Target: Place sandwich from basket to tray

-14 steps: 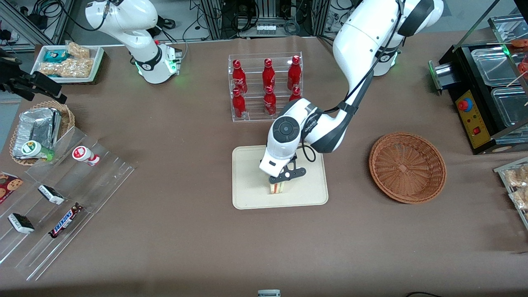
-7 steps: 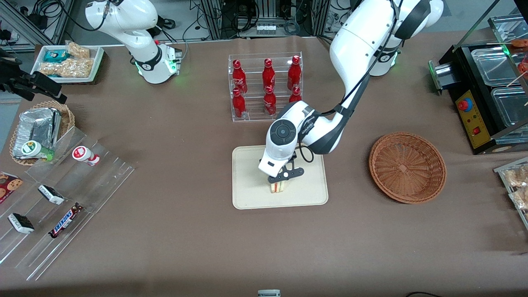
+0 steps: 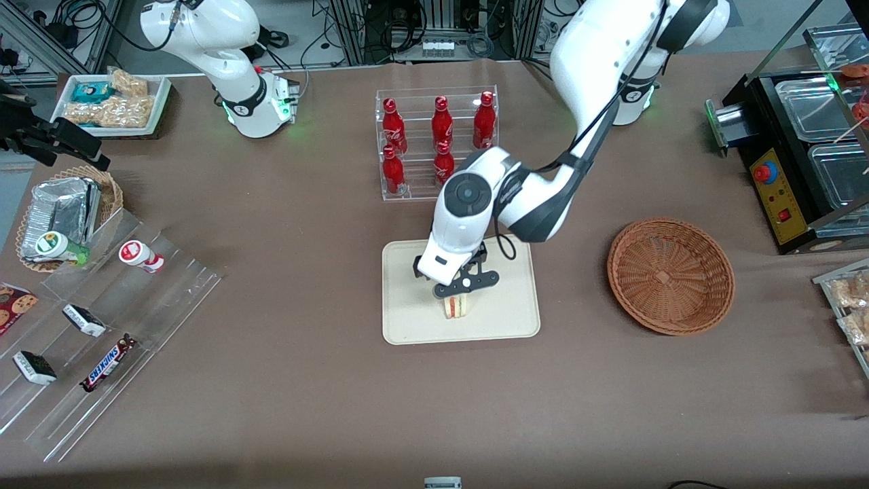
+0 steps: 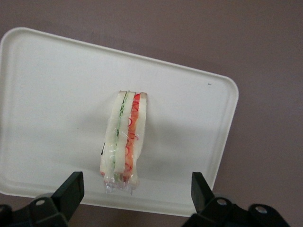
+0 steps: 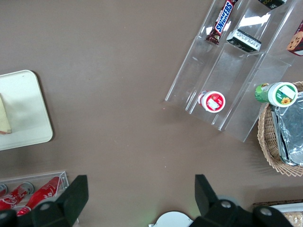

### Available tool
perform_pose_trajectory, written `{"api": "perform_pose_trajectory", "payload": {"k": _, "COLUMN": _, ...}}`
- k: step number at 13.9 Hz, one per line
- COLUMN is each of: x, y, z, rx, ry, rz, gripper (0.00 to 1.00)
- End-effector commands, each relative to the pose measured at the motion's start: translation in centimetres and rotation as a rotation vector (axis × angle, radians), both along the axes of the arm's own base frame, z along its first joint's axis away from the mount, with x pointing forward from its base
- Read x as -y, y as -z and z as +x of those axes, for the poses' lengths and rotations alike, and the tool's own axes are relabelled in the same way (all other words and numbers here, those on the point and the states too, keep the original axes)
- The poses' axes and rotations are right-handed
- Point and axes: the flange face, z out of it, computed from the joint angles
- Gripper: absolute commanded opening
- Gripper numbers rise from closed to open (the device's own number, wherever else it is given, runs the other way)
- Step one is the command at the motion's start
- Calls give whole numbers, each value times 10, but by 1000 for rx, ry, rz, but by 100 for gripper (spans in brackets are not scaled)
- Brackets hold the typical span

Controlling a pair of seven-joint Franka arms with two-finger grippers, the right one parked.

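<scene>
The sandwich [image 3: 457, 307] stands on its edge on the cream-beige tray [image 3: 414, 319], with red, orange and green layers showing. In the left wrist view the sandwich [image 4: 124, 142] rests on the tray [image 4: 47, 94] in clear wrap. My left gripper [image 3: 461, 291] hangs just above the sandwich, open, and its fingers touch nothing. In the left wrist view the gripper [image 4: 135, 194] shows its two black fingertips [image 4: 71, 189] wide apart, clear of the sandwich. The reddish-brown wicker basket [image 3: 671, 275] sits empty toward the working arm's end of the table.
A clear rack of red bottles [image 3: 438, 139] stands just farther from the front camera than the tray. A clear stepped display with snacks [image 3: 102, 333] and a small tan basket with foil packs [image 3: 64, 214] lie toward the parked arm's end. A black appliance [image 3: 794, 136] stands near the wicker basket.
My left gripper has opened, let go of the sandwich and risen a little above it. The sandwich stays on the tray.
</scene>
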Motion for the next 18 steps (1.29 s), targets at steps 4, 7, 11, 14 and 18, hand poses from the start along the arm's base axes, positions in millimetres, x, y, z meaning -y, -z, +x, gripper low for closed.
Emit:
{"api": "perform_pose_trajectory", "payload": {"k": 4, "x": -48, "y": -72, "z": 7, "rx": 29, "ry": -29, "rz": 104, "gripper": 100}}
{"api": "perform_pose_trajectory", "payload": {"k": 7, "x": -110, "y": -79, "z": 27, "rx": 0, "ry": -25, "rz": 122, "gripper": 100}}
{"api": "perform_pose_trajectory", "payload": {"k": 11, "x": -210, "y": -101, "z": 36, "rx": -39, "ry": 2, "rz": 135, "gripper": 100}}
{"api": "perform_pose_trajectory", "payload": {"k": 14, "x": -284, "y": -120, "z": 46, "rx": -89, "ry": 57, "rz": 151, "gripper": 100}}
{"api": "perform_pose_trajectory", "payload": {"k": 18, "x": -377, "y": -159, "z": 41, "rx": -142, "ry": 146, "rz": 118, "gripper": 100}}
